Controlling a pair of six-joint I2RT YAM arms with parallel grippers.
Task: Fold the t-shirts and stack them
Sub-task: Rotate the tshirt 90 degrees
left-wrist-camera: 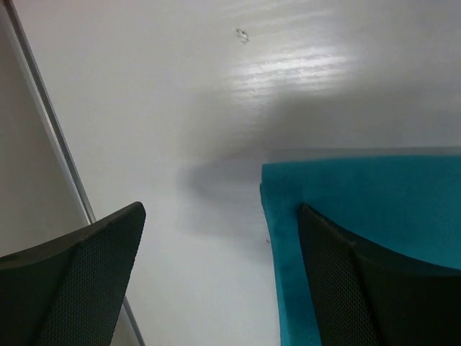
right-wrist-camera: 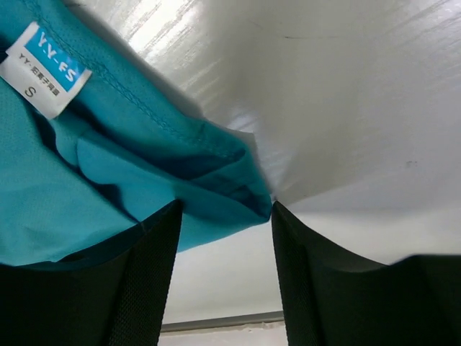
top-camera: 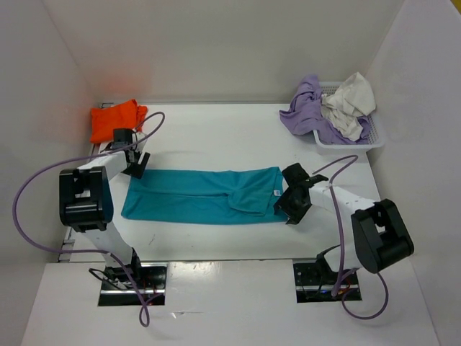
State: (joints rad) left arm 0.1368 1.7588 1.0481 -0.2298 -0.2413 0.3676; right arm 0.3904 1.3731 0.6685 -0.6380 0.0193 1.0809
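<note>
At the far left corner of the bench (top-camera: 216,137) the orange t-shirt (top-camera: 115,121) is sitting as a folded bundle close to the side wall. Just nearer than it, the left fingers (left-wrist-camera: 79,281) are hanging spread wide at the left end of the teal-blue t-shirt (top-camera: 202,194) and are gripping nothing. In the left wrist view one finger is hovering above bare bench off the cloth's edge and the other is standing over the teal corner; whether it is touching the cloth cannot be told. The teal-blue t-shirt is lying flat across the middle of the bench as a long strip running left to right, folded lengthwise, with extra layers folded in towards its right end. At that end its white and blue size label (right-wrist-camera: 43,68), marked S, is showing face up. The right fingers (right-wrist-camera: 346,288) are standing partly open here, one over the cloth and the other over bare bench. A folded lip of the teal edge is reaching into the gap between them, but they are not closing on it and bench is showing through the gap. In the far right corner the white mesh basket (top-camera: 349,145) is holding the other two shirts. The lavender t-shirt (top-camera: 306,108) is draping over its left rim onto the bench, and the off-white t-shirt (top-camera: 351,104) is lying crumpled on top, to the right.
</note>
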